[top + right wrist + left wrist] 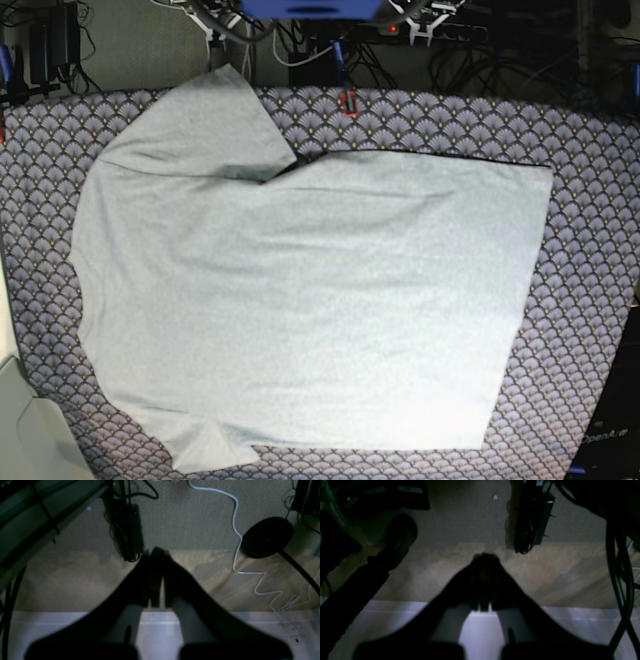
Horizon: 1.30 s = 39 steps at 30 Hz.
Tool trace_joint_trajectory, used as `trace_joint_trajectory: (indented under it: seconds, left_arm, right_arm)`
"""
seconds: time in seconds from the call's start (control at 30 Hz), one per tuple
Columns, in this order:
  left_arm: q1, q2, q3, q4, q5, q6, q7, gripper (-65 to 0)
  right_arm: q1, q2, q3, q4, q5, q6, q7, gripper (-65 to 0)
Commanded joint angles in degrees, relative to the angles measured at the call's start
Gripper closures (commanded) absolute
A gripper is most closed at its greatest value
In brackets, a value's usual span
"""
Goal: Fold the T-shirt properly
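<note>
Base view, left to right. T-shirt (300,300) lies spread flat, plain side up, filling most of the frame on the fan-patterned tablecloth (590,200) covering the bench. Upper left: one sleeve (200,125) splayed out toward the top edge, with a crease where it meets the body. Lower left: the other sleeve (205,447) pokes out at the bottom edge, partly tucked or rumpled. Centre: body smooth, a few shallow wrinkles. Right: the hem edge runs nearly straight from upper right down to lower right.

Judgement: no fold made yet. Shirt only laid out; sleeves, sides and the lengthwise fold are all left to do.

Both arms show only in part, at the top edge of the base view. Right wrist view: right hand (156,555) pressed together, pinching nothing, hanging over carpeted floor with a pale strip at the bottom of frame. Left wrist view: left hand (486,557) likewise pressed together and empty, over the same kind of floor. Both are well apart from the shirt.
</note>
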Motion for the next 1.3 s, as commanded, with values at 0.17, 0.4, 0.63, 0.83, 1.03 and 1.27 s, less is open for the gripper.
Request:
trace_joint_trajectory:
  seconds: [0.17, 0.4, 0.63, 0.83, 1.03, 1.27]
  left_arm:
    - [0.39, -0.06, 0.08, 0.12, -0.17, 0.08, 0.27, -0.4]
    - [0.39, -0.06, 0.08, 0.12, -0.17, 0.08, 0.27, -0.4]
    - [4.61, -0.59, 0.17, 8.73, -0.17, -0.01, 3.96, -0.4]
    - [12.17, -1.47, 0.17, 23.33, 0.01, -0.01, 10.65, -0.4]
    - [20.17, -4.02, -0.10, 39.50, -0.17, -0.10, 11.88, -0.4]
    - [33.36, -7.18, -0.27, 67.02, -0.25, -0.01, 11.96, -0.4]
  right_arm:
    - [-0.15, -0.03, -0.06, 0.01, 0.25, 0.62, -0.19, 0.0]
    - [-0.15, -0.03, -0.06, 0.01, 0.25, 0.62, -0.19, 0.0]
    - [-3.67, -0.03, -0.06, 3.70, 0.25, 0.62, -0.19, 0.0]
    - [-12.90, -0.03, -0.06, 17.94, 0.25, 0.62, -0.19, 0.0]
    - [-23.71, -0.03, 0.12, 37.37, 0.25, 0.62, -0.19, 0.0]
    - [-35.23, 0.93, 0.47, 59.70, 0.34, 0.71, -0.19, 0.0]
